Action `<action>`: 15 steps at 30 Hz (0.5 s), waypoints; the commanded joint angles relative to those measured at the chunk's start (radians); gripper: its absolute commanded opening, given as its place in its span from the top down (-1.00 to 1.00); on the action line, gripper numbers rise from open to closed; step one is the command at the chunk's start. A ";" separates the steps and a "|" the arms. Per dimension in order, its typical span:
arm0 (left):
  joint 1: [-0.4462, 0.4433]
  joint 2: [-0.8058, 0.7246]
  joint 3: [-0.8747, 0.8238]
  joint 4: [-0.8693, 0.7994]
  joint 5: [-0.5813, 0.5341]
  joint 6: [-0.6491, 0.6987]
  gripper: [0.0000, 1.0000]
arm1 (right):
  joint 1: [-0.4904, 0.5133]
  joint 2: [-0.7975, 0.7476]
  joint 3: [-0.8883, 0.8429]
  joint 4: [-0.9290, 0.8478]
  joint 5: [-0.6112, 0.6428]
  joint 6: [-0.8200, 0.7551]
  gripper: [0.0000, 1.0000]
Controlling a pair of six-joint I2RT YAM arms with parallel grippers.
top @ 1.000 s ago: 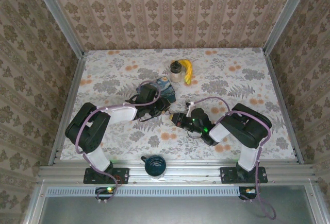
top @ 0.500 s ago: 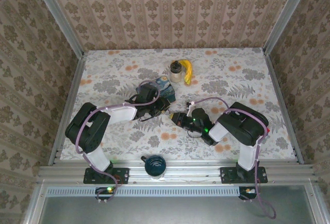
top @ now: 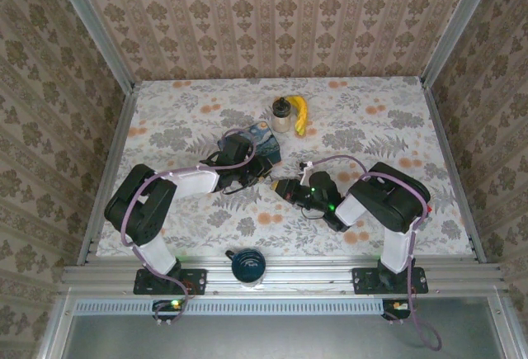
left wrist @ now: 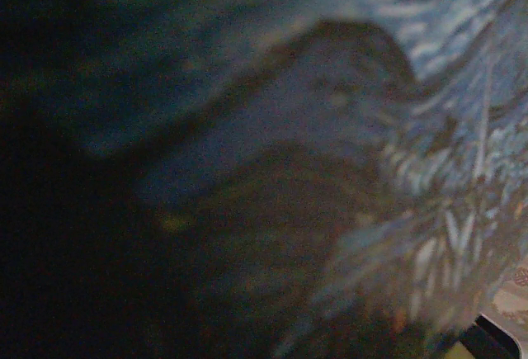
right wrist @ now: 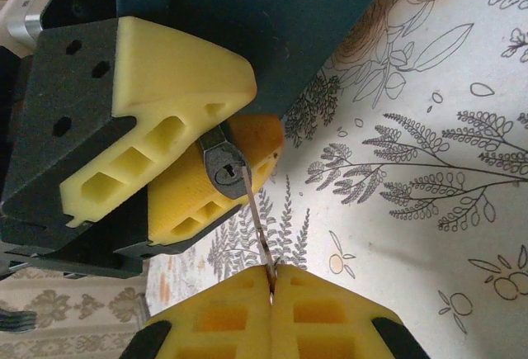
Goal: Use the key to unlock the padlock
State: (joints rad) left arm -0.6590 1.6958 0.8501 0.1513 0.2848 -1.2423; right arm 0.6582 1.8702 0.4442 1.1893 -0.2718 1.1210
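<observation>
The flower-print table [top: 371, 128] sits inside patterned wallpaper, and on it my right gripper [right wrist: 271, 281] is pinched fully closed on the key [right wrist: 257, 227]. Its blade runs straight ahead of those fingertips to just beside the keyhole of the padlock [right wrist: 224, 169]. My left gripper [right wrist: 235, 128] clamps that padlock between its yellow fingers, with the blue tin box [right wrist: 272, 12] just behind, and I can't make out any lettering on the lock.

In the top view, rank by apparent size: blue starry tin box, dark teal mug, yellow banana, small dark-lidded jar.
1. Blue starry tin box, partly covered, and dark teal mug: similar; mug nearer the camera, so unranked.
2. Yellow banana and small dark-lidded jar: about alike.
</observation>
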 commanded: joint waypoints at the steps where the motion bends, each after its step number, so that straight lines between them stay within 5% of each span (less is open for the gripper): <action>1: -0.010 0.018 -0.014 -0.015 0.093 -0.031 0.69 | -0.016 0.021 0.043 0.098 -0.032 0.036 1.00; 15: -0.010 0.015 -0.017 -0.012 0.094 -0.025 0.69 | -0.060 0.063 0.081 0.108 -0.134 0.159 1.00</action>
State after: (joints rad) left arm -0.6529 1.7023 0.8501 0.1658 0.2840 -1.2423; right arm 0.6182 1.9270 0.4873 1.2137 -0.4038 1.2514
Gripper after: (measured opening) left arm 0.281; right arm 0.062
